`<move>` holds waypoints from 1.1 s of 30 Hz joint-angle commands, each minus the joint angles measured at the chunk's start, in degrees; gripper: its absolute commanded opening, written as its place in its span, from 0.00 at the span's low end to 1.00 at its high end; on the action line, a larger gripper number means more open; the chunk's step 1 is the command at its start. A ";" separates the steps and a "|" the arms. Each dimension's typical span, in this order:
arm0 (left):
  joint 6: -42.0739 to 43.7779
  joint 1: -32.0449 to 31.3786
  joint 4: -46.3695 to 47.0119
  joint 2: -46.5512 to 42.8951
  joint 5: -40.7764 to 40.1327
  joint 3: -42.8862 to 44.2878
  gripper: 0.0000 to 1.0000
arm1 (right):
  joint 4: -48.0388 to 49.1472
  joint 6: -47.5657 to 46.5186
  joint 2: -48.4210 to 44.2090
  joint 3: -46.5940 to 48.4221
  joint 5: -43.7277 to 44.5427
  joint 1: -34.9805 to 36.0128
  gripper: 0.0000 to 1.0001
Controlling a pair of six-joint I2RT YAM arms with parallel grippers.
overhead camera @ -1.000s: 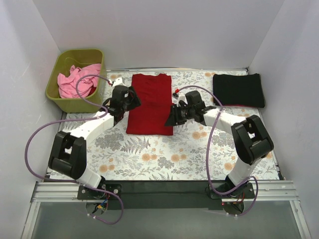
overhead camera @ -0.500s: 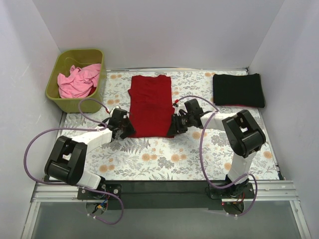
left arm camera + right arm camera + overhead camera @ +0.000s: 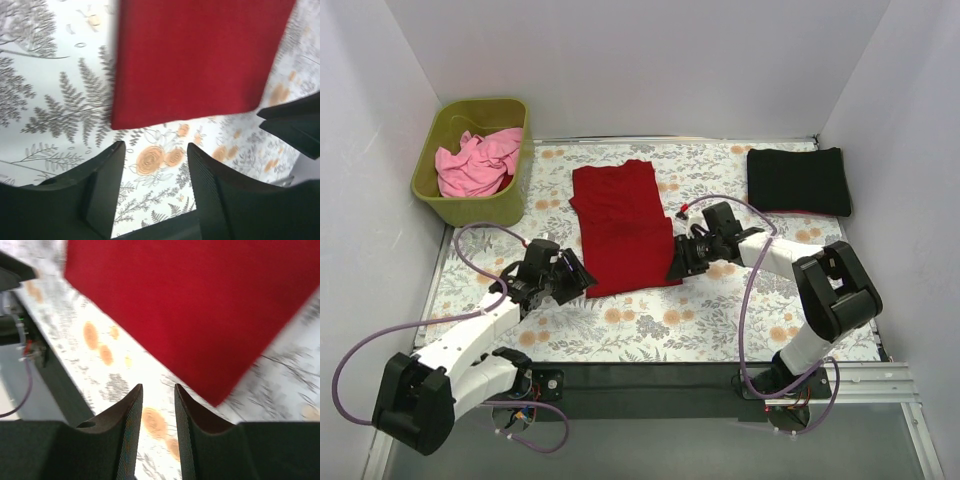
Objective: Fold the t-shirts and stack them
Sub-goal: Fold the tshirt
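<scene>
The dark red t-shirt (image 3: 620, 228) lies flat as a long folded strip on the floral cloth, slightly slanted. It also shows in the left wrist view (image 3: 200, 55) and the right wrist view (image 3: 200, 305). My left gripper (image 3: 576, 278) (image 3: 155, 167) is open and empty just off the shirt's near left corner. My right gripper (image 3: 678, 268) (image 3: 157, 392) is open with a narrow gap, empty, just off the near right corner. The black t-shirt (image 3: 800, 180) lies folded at the back right. The light pink t-shirt (image 3: 475, 165) is crumpled in the bin.
The olive-green bin (image 3: 515, 190) stands at the back left, beside the table's left edge. White walls close in the left, back and right sides. A dark metal rail (image 3: 640, 375) runs along the near edge.
The red shirt has slid toward the near edge and now lies slightly slanted. Both grippers have moved nearer too and are close by its near corners.
</scene>
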 commanded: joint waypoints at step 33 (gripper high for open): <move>2.41 6.65 7.23 18.08 10.17 -2.98 0.07 | 18.24 0.73 13.70 1.06 -18.03 -2.16 0.22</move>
